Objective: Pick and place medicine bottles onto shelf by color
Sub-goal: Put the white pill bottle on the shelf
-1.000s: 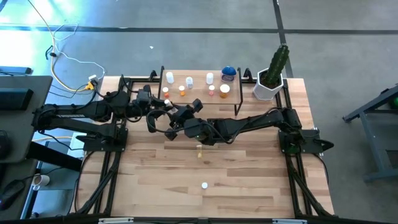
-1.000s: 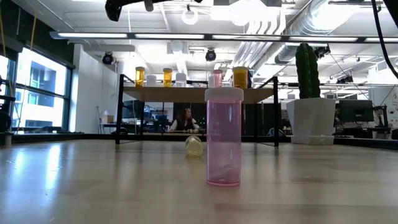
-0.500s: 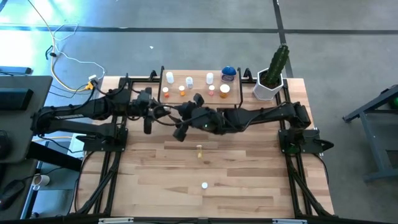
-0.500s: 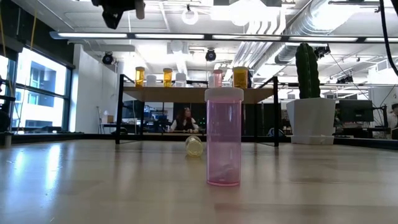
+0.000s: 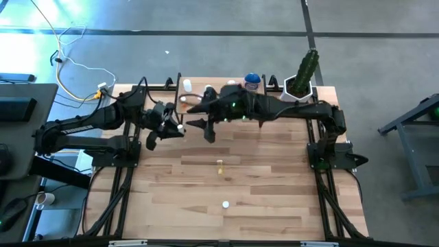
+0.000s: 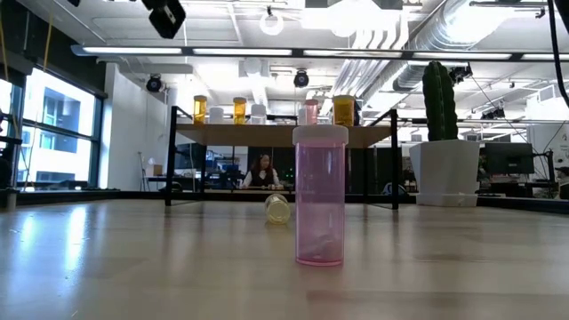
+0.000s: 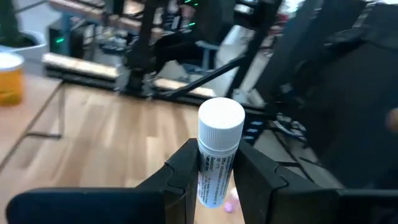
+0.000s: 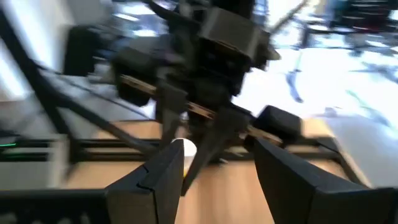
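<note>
The left gripper (image 7: 214, 180) clamps a small white-capped, white-labelled medicine bottle (image 7: 217, 155) upright between its fingers, mid-carry, and must next lift it onto the low light-wood shelf (image 5: 206, 103) just beyond, among like colours, while the right gripper (image 8: 208, 165) hovers nearby, spread and empty.

Overhead, table-level and two wrist cameras
</note>
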